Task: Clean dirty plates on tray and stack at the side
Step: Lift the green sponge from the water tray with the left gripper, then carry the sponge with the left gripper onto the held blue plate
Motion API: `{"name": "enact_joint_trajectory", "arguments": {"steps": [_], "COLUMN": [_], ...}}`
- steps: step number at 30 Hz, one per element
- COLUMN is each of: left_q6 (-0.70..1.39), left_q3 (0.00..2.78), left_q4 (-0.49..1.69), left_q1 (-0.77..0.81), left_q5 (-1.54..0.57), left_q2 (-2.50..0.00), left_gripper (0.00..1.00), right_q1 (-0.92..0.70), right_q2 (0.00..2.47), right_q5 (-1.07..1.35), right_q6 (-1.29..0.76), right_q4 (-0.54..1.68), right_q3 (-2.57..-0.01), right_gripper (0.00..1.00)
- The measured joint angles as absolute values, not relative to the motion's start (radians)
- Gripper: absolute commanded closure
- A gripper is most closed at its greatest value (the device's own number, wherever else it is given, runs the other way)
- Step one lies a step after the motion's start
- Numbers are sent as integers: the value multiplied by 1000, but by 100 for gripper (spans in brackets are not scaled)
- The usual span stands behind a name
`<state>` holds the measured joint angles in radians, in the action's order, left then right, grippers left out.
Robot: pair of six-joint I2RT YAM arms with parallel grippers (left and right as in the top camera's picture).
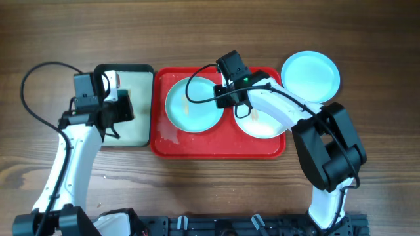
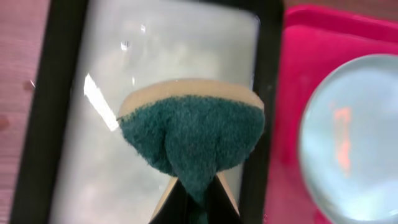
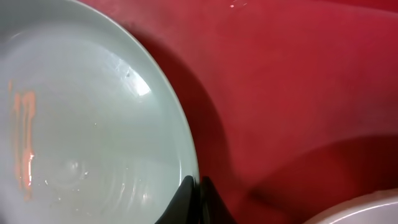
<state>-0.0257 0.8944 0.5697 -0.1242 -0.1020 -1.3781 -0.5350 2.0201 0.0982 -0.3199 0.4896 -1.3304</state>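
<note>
Over the black-rimmed tray (image 1: 139, 121), the left end effector (image 2: 194, 199) is clamped tight on a green-and-tan sponge (image 2: 193, 137). Beside it on the table (image 1: 367, 39) lies the red tray (image 1: 216, 145). A turquoise plate (image 1: 190, 108) sits in the tray's left half, and the right end effector (image 3: 198, 198) is pinched closed on that plate's right rim. A white plate (image 1: 262, 126) fills the tray's right half. A second turquoise plate (image 1: 312, 75) rests on the table beyond the tray's far right corner.

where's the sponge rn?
Left wrist view: the green sponge is pinched in the left gripper over the black-rimmed tray, just left of the red tray.
</note>
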Motion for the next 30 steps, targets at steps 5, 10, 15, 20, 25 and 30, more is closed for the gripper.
{"name": "enact_joint_trajectory", "arguments": {"steps": [5, 10, 15, 20, 25, 30], "left_q6": [-49, -39, -16, 71, 186, 261], "left_q3": [1052, 1149, 1153, 1153, 1145, 1093], "left_q4": [725, 815, 858, 858, 847, 800], "left_q1": [-124, -119, -19, 123, 221, 254], "left_q5": [-152, -224, -253, -256, -194, -138], "left_q2": [-1378, -1378, -1378, -1378, -1378, -1390], "left_gripper": [96, 96, 96, 96, 96, 96], "right_q1": [-535, -535, -535, -535, -535, -535], "right_q2": [2020, 2020, 2020, 2017, 2012, 2010], "right_q5": [169, 209, 232, 236, 236, 236], "right_q6": [-320, -320, -320, -320, -320, -320], "right_q4": [516, 550, 587, 620, 645, 648], "right_q3": [-1330, -1330, -1331, -1332, -1332, -1332], "right_gripper": [96, 96, 96, 95, 96, 96]}}
